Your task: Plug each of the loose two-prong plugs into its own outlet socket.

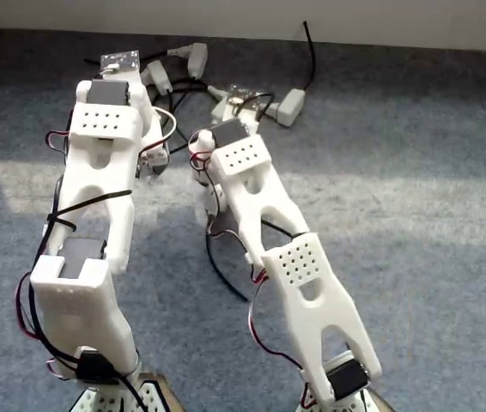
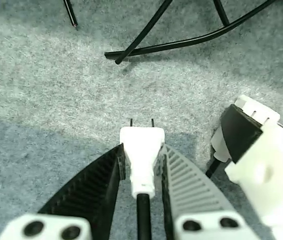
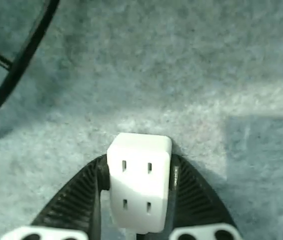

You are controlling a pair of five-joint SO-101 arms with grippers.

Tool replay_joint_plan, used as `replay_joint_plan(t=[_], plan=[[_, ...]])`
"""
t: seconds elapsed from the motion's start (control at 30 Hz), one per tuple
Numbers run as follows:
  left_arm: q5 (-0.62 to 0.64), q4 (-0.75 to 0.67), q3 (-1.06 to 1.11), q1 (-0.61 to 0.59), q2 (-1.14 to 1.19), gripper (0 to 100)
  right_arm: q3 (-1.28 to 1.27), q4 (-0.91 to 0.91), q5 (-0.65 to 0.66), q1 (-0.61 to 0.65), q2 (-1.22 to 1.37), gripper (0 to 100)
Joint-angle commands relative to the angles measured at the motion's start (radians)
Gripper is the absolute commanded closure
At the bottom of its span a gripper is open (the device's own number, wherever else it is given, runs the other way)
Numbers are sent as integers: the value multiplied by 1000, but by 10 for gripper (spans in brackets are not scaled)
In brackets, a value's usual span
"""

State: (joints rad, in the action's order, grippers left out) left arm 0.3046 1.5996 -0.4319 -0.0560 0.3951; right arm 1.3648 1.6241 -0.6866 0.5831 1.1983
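Between the ribbed fingers of the left gripper [image 2: 142, 148] sat a white two-prong plug [image 2: 141, 162], pinched by its sides, both prongs [image 2: 131, 122] pointing away over the grey carpet [image 2: 41, 85]. The right gripper [image 3: 139, 165] was closed round a white outlet socket [image 3: 139, 182], its slotted face up.

I judged the step to be lining up before insertion. The next move called for opening the right gripper and leaving the socket on the carpet.

Counted: one held plug, two prongs; one held socket, four slots in two pairs. Three more white cable ends [image 1: 288, 107] lay beyond the arms (plug or socket, I couldn't tell), among black cables [image 2: 181, 40].
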Motion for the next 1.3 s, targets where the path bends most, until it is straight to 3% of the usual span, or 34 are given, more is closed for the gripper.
replay_joint_plan(t=[0.0,0.1,0.3,0.57,0.73,0.87,1.07,1.27], plan=[[-8,-5,-31,30,-61,994,145,58,-38,45,-15,968],[-8,-9,-31,30,-61,994,150,77,-35,50,-5,936],[-8,-9,-31,30,-59,994,154,119,-29,45,-4,736],[-8,-9,-31,30,-59,994,193,131,-29,-21,-22,731],[-6,-9,-33,64,-61,994,335,140,29,-154,-90,731],[-3,-3,-33,162,-61,994,361,140,68,-346,-163,731],[126,-17,-39,321,-59,994,153,142,155,-590,-194,731],[143,-46,-41,355,2,994,-156,130,170,-661,-193,731]])
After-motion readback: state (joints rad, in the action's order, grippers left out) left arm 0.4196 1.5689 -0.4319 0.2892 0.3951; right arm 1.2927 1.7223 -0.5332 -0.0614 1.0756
